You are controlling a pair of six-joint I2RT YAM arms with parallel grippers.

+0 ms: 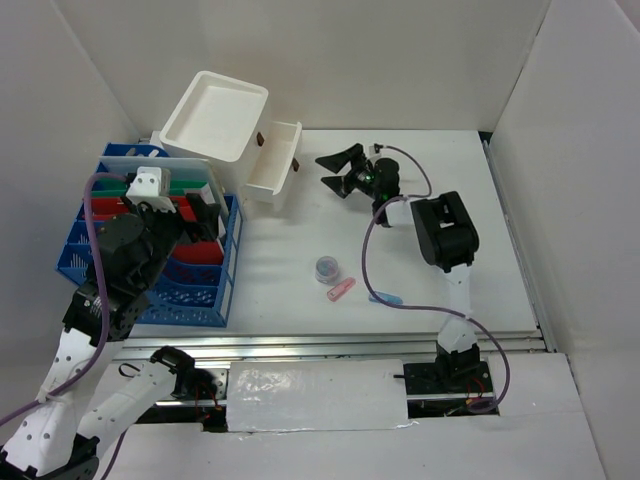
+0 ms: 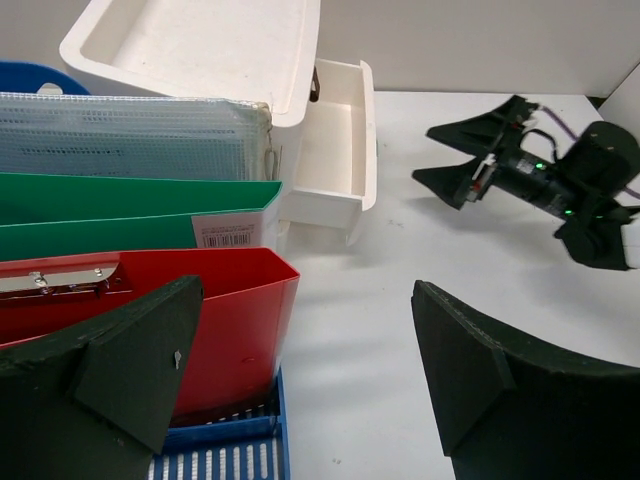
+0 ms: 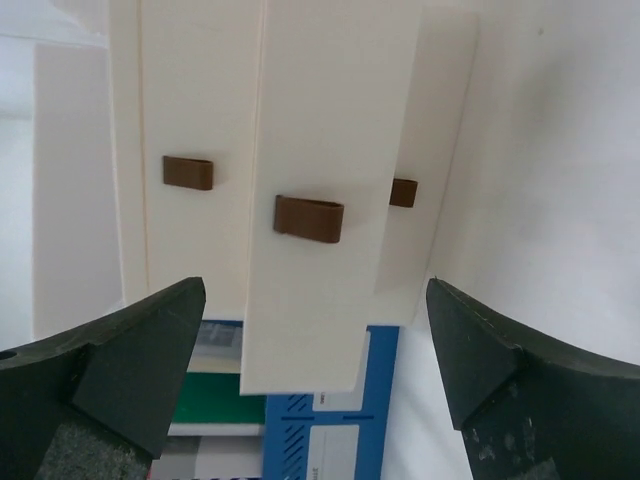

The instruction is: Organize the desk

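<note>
Desk (image 1: 500, 200) tidying looks underway: your right gripper (image 1: 336, 172) hangs spread and empty just beside the white box (image 1: 215, 115), whose drawer (image 1: 272, 168) presumably stands open to take loose items (image 1: 327, 267) nearby.

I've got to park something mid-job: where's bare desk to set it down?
Bare: the desk along the right wall, beyond the right arm; also the strip between the blue rack and the small round pot. Crowded: mid-front, where pot, pink piece and blue piece lie, and back middle, where the open right pincer faces the drawer box.
</note>
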